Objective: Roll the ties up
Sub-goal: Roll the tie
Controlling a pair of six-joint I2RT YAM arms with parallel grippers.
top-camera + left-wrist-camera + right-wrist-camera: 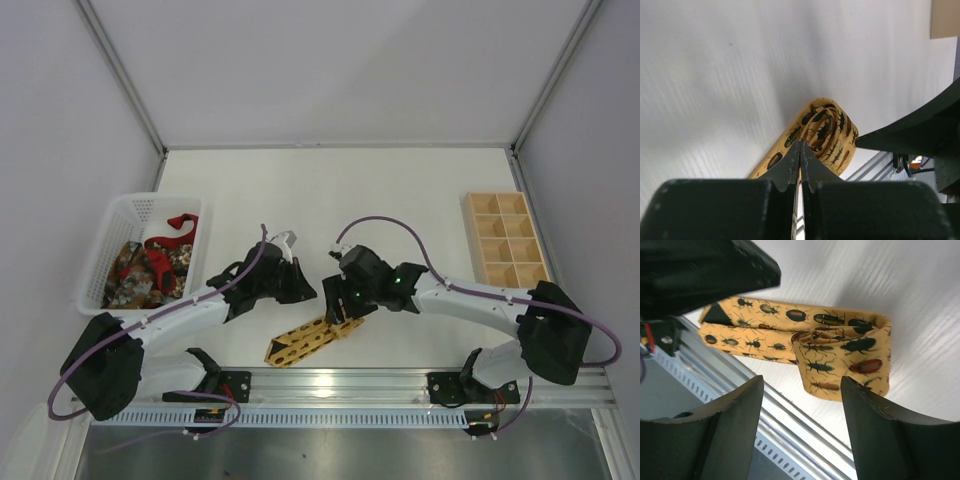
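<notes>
A yellow tie printed with dark beetles lies flat near the table's front edge. Its right end is rolled into a loose coil, while the flat tail runs off to the left. My right gripper hangs over that coil, open, with the roll just beyond its fingertips and nothing between them. My left gripper is shut, with its tips in front of the yellow roll and no fabric visible between them. A red tie and a dark patterned tie lie in the basket.
A white plastic basket stands at the left. A wooden compartment tray sits at the right. An aluminium rail runs along the front edge just in front of the tie. Purple cables loop over both arms.
</notes>
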